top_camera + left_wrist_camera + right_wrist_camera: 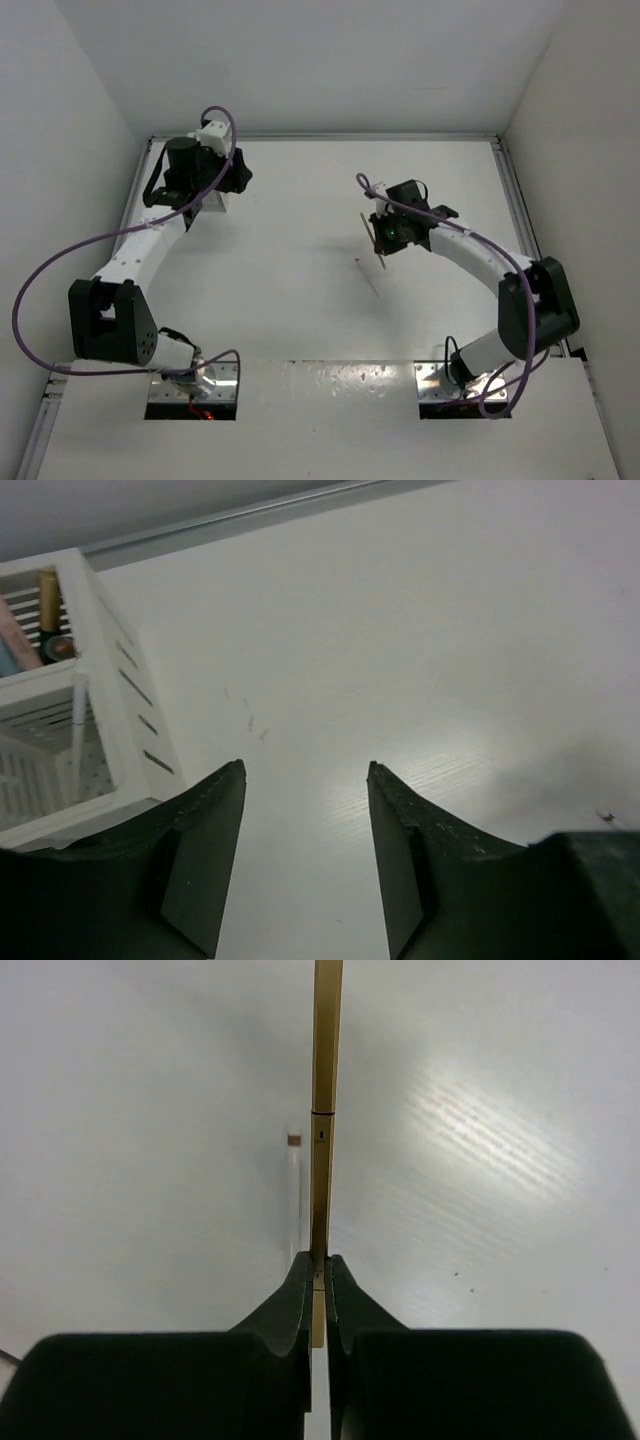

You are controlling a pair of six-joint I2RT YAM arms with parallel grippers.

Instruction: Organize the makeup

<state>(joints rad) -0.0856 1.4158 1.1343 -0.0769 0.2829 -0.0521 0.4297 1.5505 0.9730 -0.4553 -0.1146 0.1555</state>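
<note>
Tan stick point(326, 1060) pinched in right claw point(317, 1262) — jutting ahead past its tips, left claw point(305, 772) spread apart

White tabletop point(300, 320), plain white walls point(330, 60) on three sides, soft glare point(500, 1140) on the surface

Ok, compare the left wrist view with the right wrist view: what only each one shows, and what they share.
Left wrist only: the open left gripper, and the white slatted box with a gold-and-black stick and a pink stick inside it. Right wrist only: the right gripper shut on a gold-tan stick, and a thin pale stick lying on the surface beside it. Both: the white table.
</note>
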